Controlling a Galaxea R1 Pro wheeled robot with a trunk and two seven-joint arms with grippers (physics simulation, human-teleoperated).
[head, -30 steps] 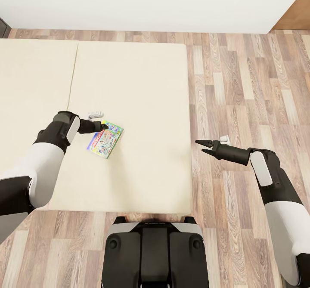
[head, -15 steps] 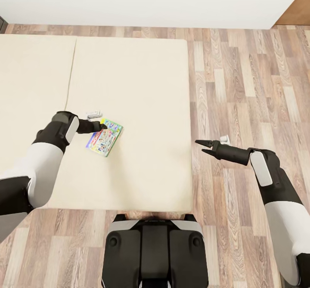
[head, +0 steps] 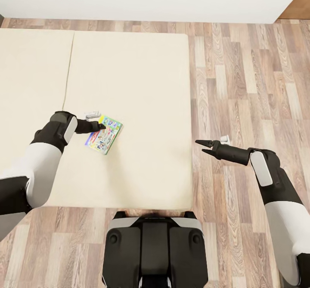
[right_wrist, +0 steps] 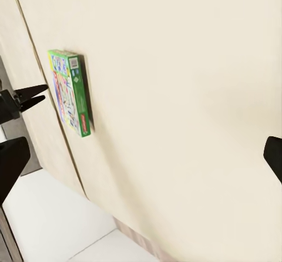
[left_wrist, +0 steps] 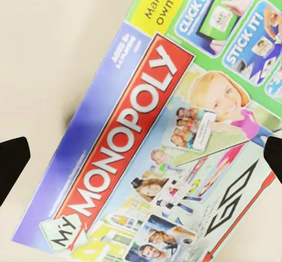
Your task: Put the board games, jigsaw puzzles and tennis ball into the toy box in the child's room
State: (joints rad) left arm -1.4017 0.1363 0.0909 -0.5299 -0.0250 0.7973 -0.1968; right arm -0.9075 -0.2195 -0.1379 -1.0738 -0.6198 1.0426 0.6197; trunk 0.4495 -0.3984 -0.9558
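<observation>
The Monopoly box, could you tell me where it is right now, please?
In the head view the Monopoly box lies flat on the bed, left of centre, at the left gripper.

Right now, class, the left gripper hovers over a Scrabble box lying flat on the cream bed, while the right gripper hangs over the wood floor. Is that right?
One slip: the box is a My Monopoly game, not Scrabble; the left wrist view shows its title. The left gripper is over it on the bed, and the right gripper hangs over the floor.
</observation>
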